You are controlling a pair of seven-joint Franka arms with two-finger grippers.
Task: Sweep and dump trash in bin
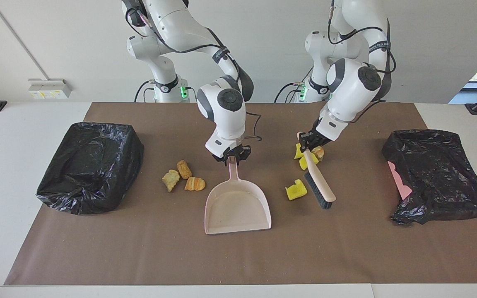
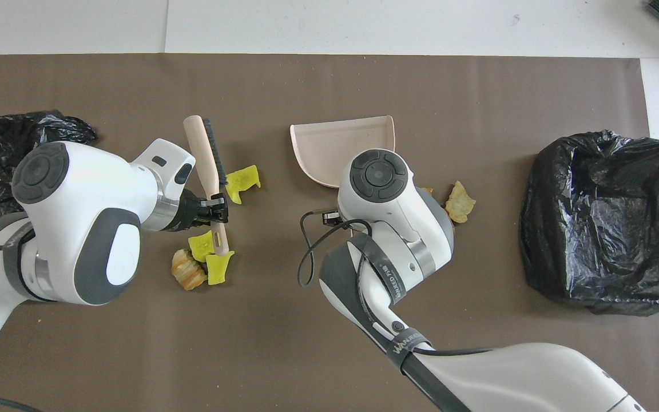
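My left gripper (image 1: 308, 143) is shut on the beige handle of the brush (image 1: 319, 182), which slants down with its bristles above the mat. A lone yellow sponge chunk (image 1: 295, 191) lies beside the bristles, between them and the pale pink dustpan (image 1: 238, 207). More trash, yellow chunks (image 1: 303, 160) and a bread lump (image 1: 318, 152), lies under that gripper; it also shows in the overhead view (image 2: 201, 246). My right gripper (image 1: 232, 159) is closing on the dustpan's handle. Three scraps (image 1: 184, 174) lie beside the dustpan, toward the right arm's end.
A bin lined with a black bag (image 1: 91, 165) stands at the right arm's end of the brown mat. A crumpled black bag over something pink (image 1: 437, 174) lies at the left arm's end. Fine crumbs dot the mat.
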